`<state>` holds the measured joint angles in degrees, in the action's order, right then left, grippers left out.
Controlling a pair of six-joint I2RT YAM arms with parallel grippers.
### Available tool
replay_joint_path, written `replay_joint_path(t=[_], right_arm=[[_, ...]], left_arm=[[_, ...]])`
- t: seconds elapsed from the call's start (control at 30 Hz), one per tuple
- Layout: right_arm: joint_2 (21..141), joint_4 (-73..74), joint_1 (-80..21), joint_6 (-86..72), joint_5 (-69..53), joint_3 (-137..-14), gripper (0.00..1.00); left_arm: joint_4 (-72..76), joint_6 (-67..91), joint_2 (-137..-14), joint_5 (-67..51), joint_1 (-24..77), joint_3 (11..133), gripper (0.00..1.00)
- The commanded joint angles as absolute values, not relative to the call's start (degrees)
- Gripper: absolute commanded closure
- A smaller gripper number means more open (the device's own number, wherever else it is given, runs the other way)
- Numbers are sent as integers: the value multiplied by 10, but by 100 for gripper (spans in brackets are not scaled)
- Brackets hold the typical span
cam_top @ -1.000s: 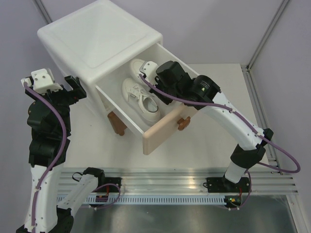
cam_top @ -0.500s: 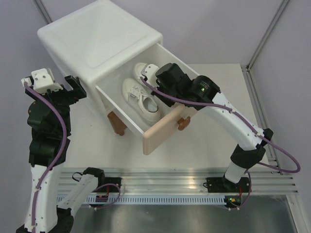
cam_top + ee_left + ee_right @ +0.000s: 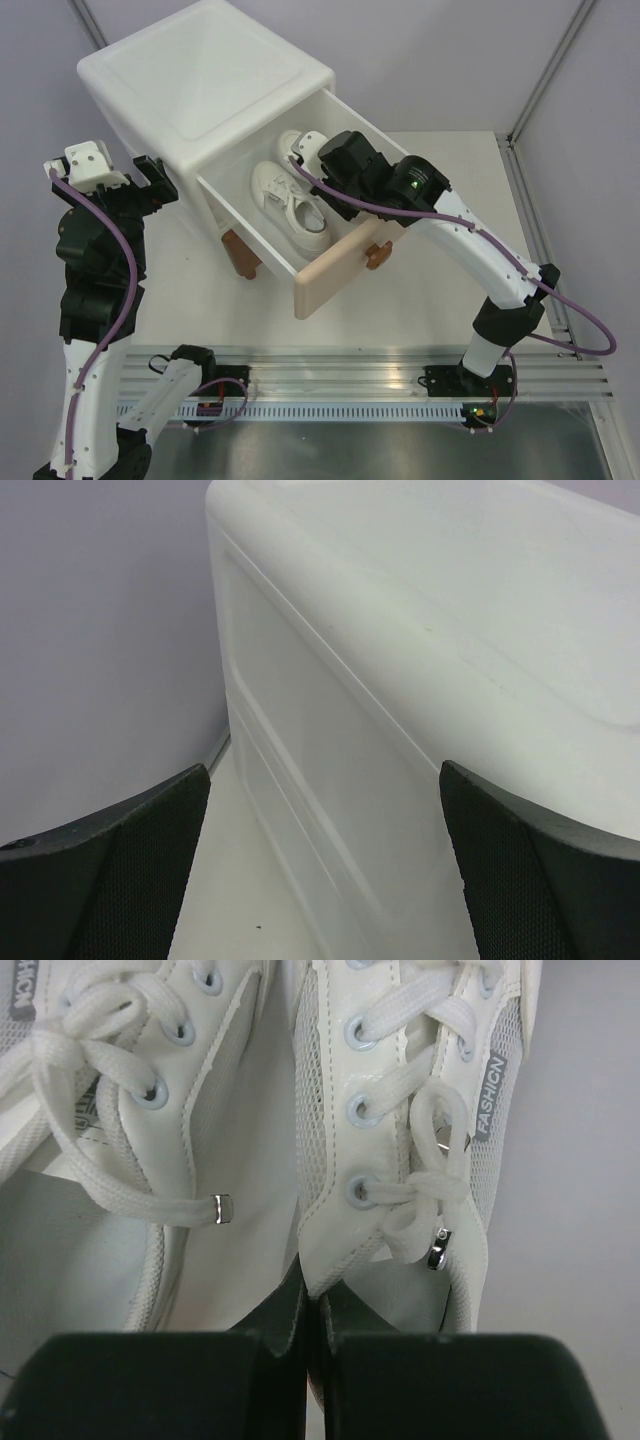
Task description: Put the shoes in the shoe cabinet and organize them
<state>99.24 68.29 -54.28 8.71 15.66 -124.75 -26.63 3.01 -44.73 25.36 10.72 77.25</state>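
The shoe cabinet (image 3: 200, 90) is a big white box with its upper drawer (image 3: 335, 270) pulled out toward the table's middle. Two white lace-up shoes lie inside side by side: one (image 3: 290, 205) nearer the beige front, the other (image 3: 296, 141) at the far side. My right gripper (image 3: 312, 158) reaches down into the drawer. In the right wrist view it (image 3: 312, 1300) is shut on the collar edge of the far shoe (image 3: 400, 1110), with the near shoe (image 3: 170, 1080) close on the left. My left gripper (image 3: 322, 770) stands open beside the cabinet's left wall (image 3: 330, 780), holding nothing.
A brown knob (image 3: 377, 253) sticks out of the drawer front, and a brown foot (image 3: 240, 255) shows under the cabinet. A rail (image 3: 350, 380) runs along the near table edge by the arm bases. A post (image 3: 545, 70) and wall bound the right side.
My right gripper has shifted slightly rightward inside the drawer, nudging the far white shoe with it. The left arm has not moved.
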Motion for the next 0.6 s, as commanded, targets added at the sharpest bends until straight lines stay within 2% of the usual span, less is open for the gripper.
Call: replay_joint_path(t=[0.0, 0.17, 0.47, 0.57], right_arm=[[994, 671, -547, 68, 216, -1264, 99], [995, 665, -547, 68, 198, -1266, 99], [998, 650, -547, 74, 257, -1273, 100], [995, 653, -547, 86, 222, -1268, 98]], left_arm=[[-255, 23, -463, 215, 111, 768, 0], [-255, 21, -461, 217, 111, 768, 0], [-256, 20, -460, 220, 110, 768, 0], [-256, 18, -460, 220, 111, 767, 0]])
